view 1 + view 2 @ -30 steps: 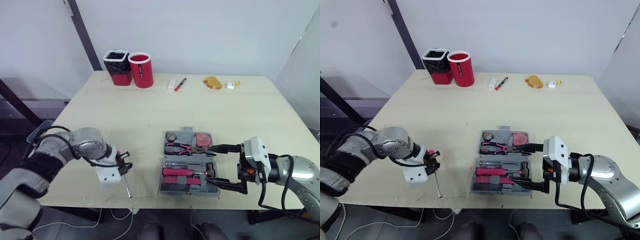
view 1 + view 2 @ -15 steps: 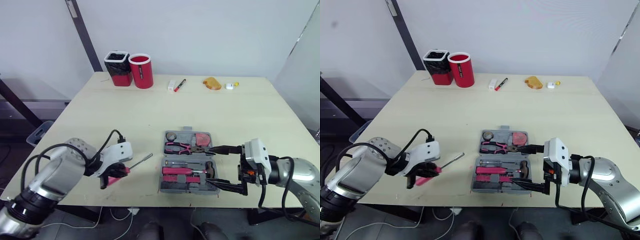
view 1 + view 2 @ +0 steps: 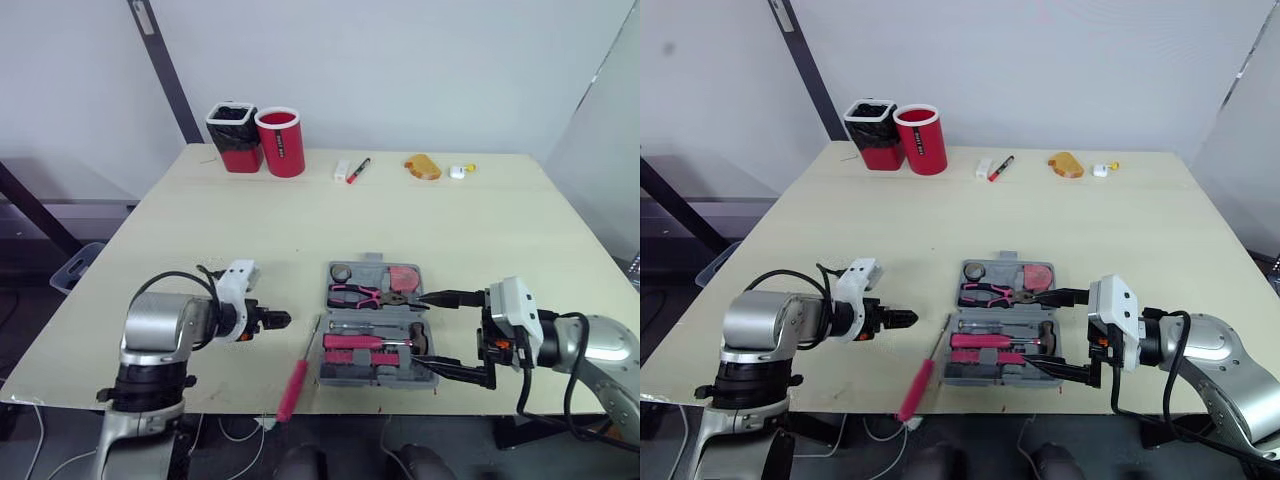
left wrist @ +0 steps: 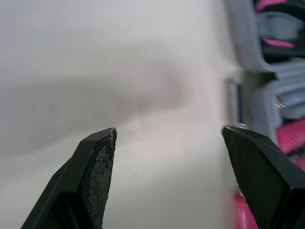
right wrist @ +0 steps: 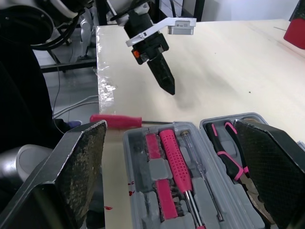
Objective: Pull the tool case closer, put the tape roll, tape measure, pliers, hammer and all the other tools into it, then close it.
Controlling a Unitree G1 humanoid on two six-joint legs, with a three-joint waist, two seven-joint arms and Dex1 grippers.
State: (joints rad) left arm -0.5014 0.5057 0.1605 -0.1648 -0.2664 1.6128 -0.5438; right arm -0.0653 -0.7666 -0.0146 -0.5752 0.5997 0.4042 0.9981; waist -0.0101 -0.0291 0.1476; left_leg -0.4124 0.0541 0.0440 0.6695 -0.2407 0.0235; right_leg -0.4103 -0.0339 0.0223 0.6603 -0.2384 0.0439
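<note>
The packing looks nearly done, with one tool left out on the desk [image 3: 300,215]. On the left, the left hand [image 3: 273,320] hovers low over the desk, its fingers [image 4: 97,164] apart and holding nothing, pointing toward the case. Just past it lies a red-handled screwdriver [image 3: 296,377], slanted, its metal tip close to the case's left wall and its handle seeming to poke over the desk's front edge.

Next comes the tool case [image 3: 374,260], open flat near the front of the desk. The pliers [image 3: 362,296] sit in the far half and a pink-handled hammer [image 3: 372,343] in the near half; other slots look filled, though I cannot name every piece. On its right, the right hand [image 3: 446,333] waits with its fingers spread wide along the case's right side, clamped on nothing.

I judge the step in hand to be fetching that screwdriver. The left hand needs to come down over the handle or shaft, close on it, and carry it into a free slot. A careless nudge could tip it off the edge. The right hand looks placed to steady the case.

Well back stand a black cup [image 3: 232,136] and a red cup [image 3: 281,141], then a marker [image 3: 359,169] and a yellow object [image 3: 424,166]. None is in the way.
</note>
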